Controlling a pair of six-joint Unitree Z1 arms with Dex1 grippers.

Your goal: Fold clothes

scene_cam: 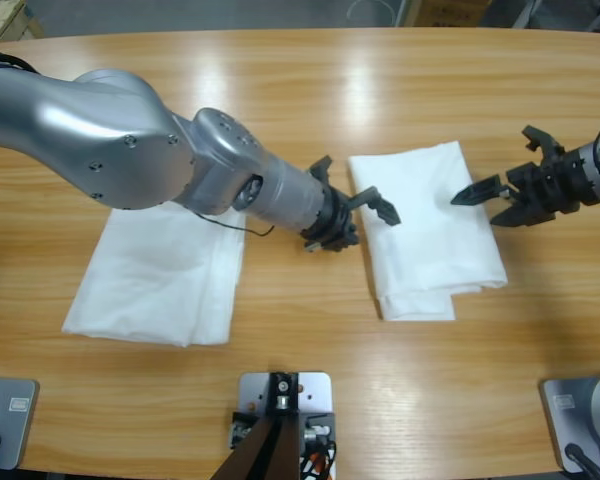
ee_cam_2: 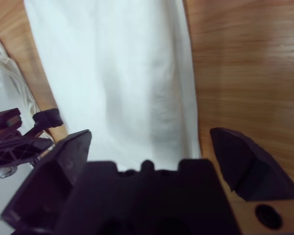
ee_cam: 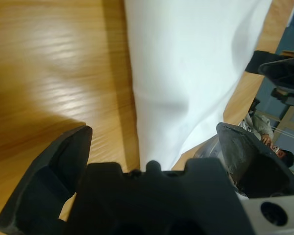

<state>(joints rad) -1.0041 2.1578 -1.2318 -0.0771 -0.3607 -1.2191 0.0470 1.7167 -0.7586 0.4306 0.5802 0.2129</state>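
Folded T-shirt (scene_cam: 430, 225), white, lies flat on table (scene_cam: 310, 90) right of centre, long axis running away from camera, a folded layer showing at its near edge. Second folded white T-shirt (scene_cam: 160, 275) lies on table's left half, partly under the big silver arm; the two shirts well apart.

Left pincer (scene_cam: 365, 205): comes in from left on the silver arm, sits at left edge of the right-hand shirt, jaws spread wide, nothing between them. Left wrist view shows shirt (ee_cam: 186, 73) running up between the parted jaws, bare wood to one side.

Right pincer (scene_cam: 495, 200): comes in from right edge, at shirt's right edge, jaws apart, holding nothing. Right wrist view: same shirt (ee_cam_2: 112, 73) ahead of the parted jaws, other pincer (ee_cam_2: 24, 132) visible across it.

Both pincers face each other across the shirt. Contact w/ cloth: cannot tell for either
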